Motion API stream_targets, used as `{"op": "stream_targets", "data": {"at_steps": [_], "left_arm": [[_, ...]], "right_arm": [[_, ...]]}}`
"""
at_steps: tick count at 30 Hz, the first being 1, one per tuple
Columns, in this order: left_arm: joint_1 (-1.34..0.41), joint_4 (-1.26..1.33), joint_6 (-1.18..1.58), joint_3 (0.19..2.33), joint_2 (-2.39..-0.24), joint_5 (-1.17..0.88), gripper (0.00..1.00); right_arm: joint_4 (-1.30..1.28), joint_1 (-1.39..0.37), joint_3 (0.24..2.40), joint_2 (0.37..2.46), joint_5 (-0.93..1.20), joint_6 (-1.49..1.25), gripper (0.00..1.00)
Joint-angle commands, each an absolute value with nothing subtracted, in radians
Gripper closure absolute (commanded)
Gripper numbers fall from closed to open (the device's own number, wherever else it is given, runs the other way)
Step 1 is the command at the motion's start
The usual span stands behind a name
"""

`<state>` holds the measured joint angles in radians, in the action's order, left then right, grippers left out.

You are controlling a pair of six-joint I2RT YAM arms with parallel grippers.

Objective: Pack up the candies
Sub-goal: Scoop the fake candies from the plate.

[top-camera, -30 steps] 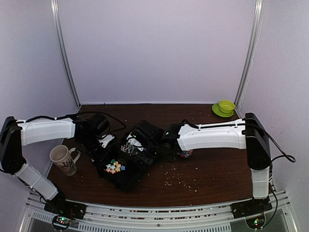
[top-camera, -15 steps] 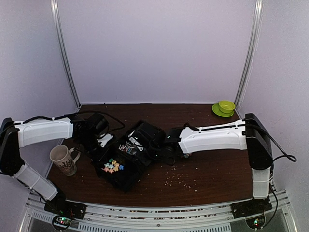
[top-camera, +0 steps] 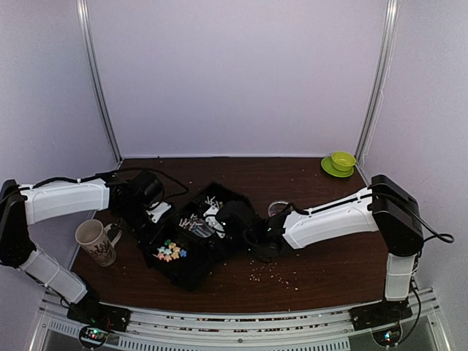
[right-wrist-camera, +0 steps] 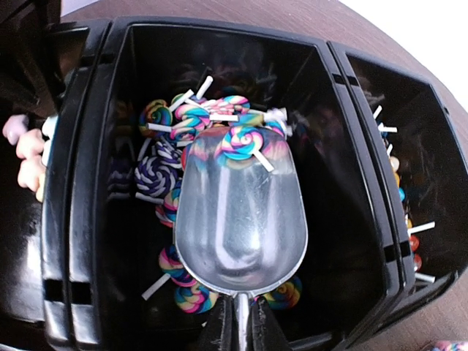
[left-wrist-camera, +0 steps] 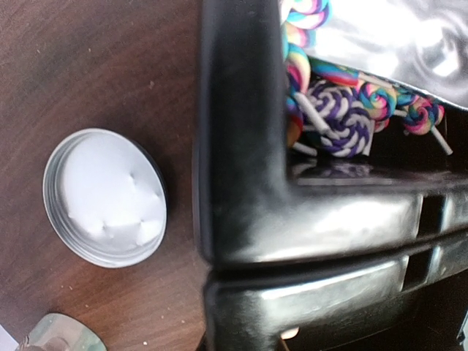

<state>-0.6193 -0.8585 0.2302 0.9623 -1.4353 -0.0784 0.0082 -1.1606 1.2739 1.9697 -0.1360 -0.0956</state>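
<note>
Dark wooden table (top-camera: 329, 270), pale walls on three sides. Far right corner: a green cup (top-camera: 341, 159) sitting on its green saucer (top-camera: 327, 169). Over at the left edge, a cream mug (top-camera: 93, 241), upright, handle facing the middle. Centre stage, a black tray (right-wrist-camera: 73, 219) split into compartments, set at a slant. A shiny metal scoop (right-wrist-camera: 241, 219) is held by my right gripper in its middle compartment, hollow side up. Just beside the tray, a round metal lid (left-wrist-camera: 104, 197) lies flat, white inside. Pale crumbs (top-camera: 267, 270) are scattered to the tray's right.
</note>
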Motion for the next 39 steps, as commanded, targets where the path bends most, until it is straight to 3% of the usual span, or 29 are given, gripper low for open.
{"op": "stream_targets", "data": {"at_steps": [1, 7, 10, 18, 24, 29, 32, 39], "left_arm": [[-0.667, -0.592, 0.134, 1.008, -1.353, -0.275, 1.00], [-0.666, -0.591, 0.131, 1.009, -1.350, -0.277, 1.00], [-0.666, -0.591, 0.130, 1.007, -1.350, -0.270, 1.00], [-0.666, -0.592, 0.134, 1.007, -1.351, -0.252, 1.00], [-0.667, -0.591, 0.135, 1.006, -1.345, -0.245, 1.00], [-0.667, -0.591, 0.133, 1.007, -1.346, -0.256, 1.00], [-0.667, -0.590, 0.134, 1.007, -1.348, -0.258, 1.00], [-0.667, -0.589, 0.133, 1.006, -1.345, -0.256, 1.00]], "right_arm": [[0.125, -1.190, 1.206, 1.943, 0.090, 0.118, 1.00], [0.149, -1.171, 1.158, 1.911, 0.136, 0.177, 1.00], [0.163, -1.142, 1.174, 1.921, 0.160, 0.060, 1.00], [0.023, -1.144, 1.319, 2.001, -0.025, -0.274, 1.00], [0.213, -1.126, 1.206, 1.953, 0.053, -0.449, 1.00], [0.394, -1.161, 1.120, 1.933, 0.023, -0.258, 1.00], [0.385, -1.192, 1.139, 1.956, -0.047, -0.086, 1.00], [0.448, -1.199, 1.103, 1.963, -0.019, 0.034, 1.00]]}}
